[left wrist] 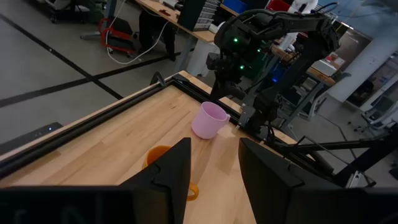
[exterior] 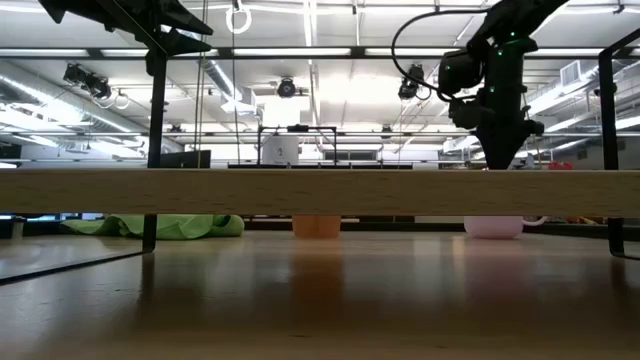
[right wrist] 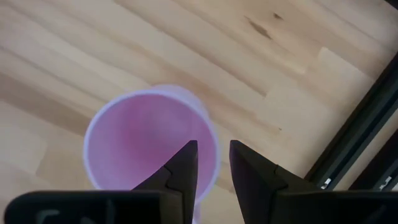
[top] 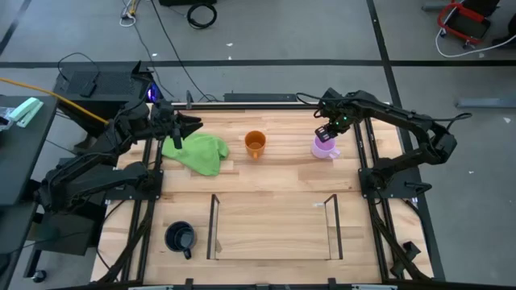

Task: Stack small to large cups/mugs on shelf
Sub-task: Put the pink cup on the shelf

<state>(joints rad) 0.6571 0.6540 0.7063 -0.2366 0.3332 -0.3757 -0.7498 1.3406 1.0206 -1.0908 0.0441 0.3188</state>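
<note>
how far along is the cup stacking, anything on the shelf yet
Nothing is done: the low light-wood shelf bay with clear side panels holds no mug. In hand: the right gripper hangs open above the small lilac-purple mug, fingers straddling its rim, not gripping. Left: the small orange mug stands mid-table, the dark navy mug sits outside the shelf's left panel. The left gripper waits open near the green cloth.

In the low view a wooden rail (exterior: 320, 190) hides the upper parts of the orange mug (exterior: 316, 226), the lilac mug (exterior: 493, 227) and the green cloth (exterior: 165, 226), and the right gripper's tips too. The right wrist view cuts off the lilac mug's near rim (fingers (right wrist: 183, 168) cover part). The navy mug's (top: 179, 238) inside is too dark to read.
</note>
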